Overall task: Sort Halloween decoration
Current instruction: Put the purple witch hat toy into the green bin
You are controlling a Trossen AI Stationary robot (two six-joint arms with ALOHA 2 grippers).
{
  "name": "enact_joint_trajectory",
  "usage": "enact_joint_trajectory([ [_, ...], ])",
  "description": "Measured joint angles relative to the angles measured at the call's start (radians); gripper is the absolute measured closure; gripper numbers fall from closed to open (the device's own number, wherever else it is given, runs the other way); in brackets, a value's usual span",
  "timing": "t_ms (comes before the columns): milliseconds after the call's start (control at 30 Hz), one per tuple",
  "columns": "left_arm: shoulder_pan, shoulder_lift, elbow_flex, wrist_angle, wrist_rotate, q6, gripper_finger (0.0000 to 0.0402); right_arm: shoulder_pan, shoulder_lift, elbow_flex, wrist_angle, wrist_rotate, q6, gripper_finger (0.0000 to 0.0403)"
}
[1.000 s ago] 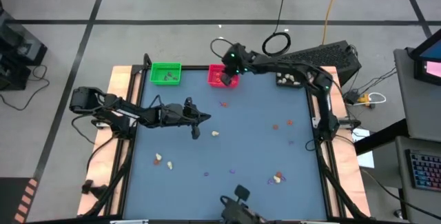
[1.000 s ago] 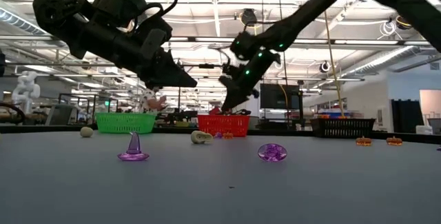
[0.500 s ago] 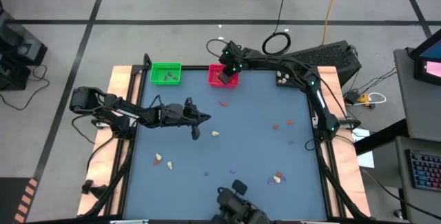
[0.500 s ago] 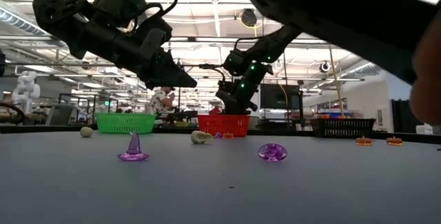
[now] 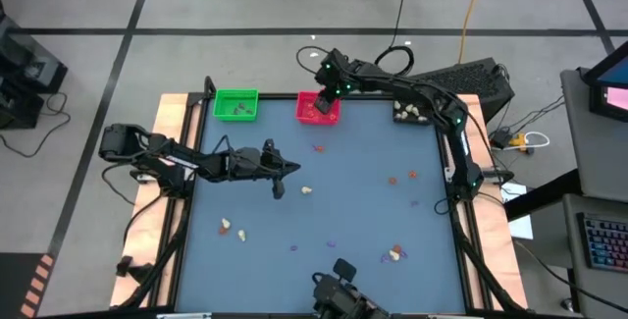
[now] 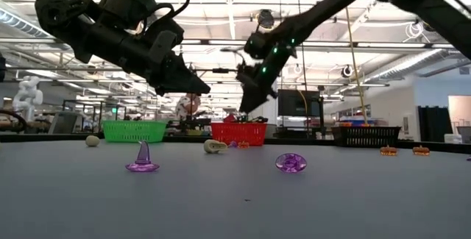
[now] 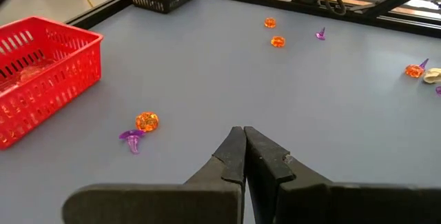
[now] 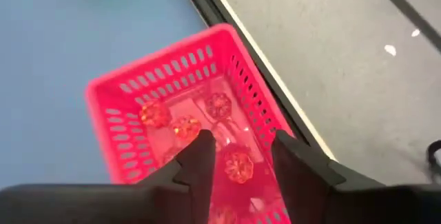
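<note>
The Halloween decoration lies scattered on the blue table: cream pieces point(image 5: 307, 189) point(image 5: 227, 225), orange ones point(image 5: 392, 180) and purple ones point(image 5: 317, 147). My right gripper point(image 8: 241, 145) hangs open over the red tray point(image 5: 317, 109) at the far edge. Several orange trinkets point(image 8: 186, 127) lie in that tray, and nothing is between the fingers. My left gripper point(image 7: 242, 138) is shut and empty, above the table's middle left point(image 5: 291, 170). An orange trinket point(image 7: 147, 121) and a purple one point(image 7: 131, 138) lie on the table ahead of it.
A green tray point(image 5: 236, 104) stands left of the red one, and a black tray point(image 5: 410, 113) with cream pieces at the far right corner. A purple witch hat point(image 6: 142, 158) and a purple disc point(image 6: 291, 162) lie near the front edge.
My right gripper dipped toward the red tray, then rose again above it. My left arm has kept still.
</note>
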Motion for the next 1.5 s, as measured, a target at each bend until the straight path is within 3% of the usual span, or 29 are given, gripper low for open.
enact_joint_trajectory([
  [167,0.000,0.000,0.000,-0.004,0.000,0.001,0.0394,0.049,-0.085,-0.034,-0.025,0.000,-0.071,0.0331],
  [300,0.000,0.000,0.000,-0.020,0.000,0.002,0.0394,0.096,-0.147,-0.138,0.080,-0.002,-0.089,0.0394],
  [533,0.000,0.000,0.000,-0.039,0.000,0.006,0.0394,0.165,-0.300,-0.448,0.351,0.006,-0.039,0.0401],
  [800,0.000,0.000,0.000,-0.067,0.016,0.006,0.0394,0.287,-0.525,-0.831,0.646,0.084,0.041,0.0402],
  [1000,-0.025,0.000,0.053,-0.295,0.019,0.007,0.0394,0.422,-0.650,-1.046,0.770,0.173,0.105,0.0402],
  [1233,-0.124,0.000,0.151,-0.521,0.053,0.024,0.0394,0.598,-0.725,-1.160,0.809,0.314,0.165,0.0402],
  [1500,-0.258,0.000,0.166,-0.521,0.063,-0.054,0.0362,0.761,-0.753,-1.188,0.808,0.367,0.216,0.0403],
])
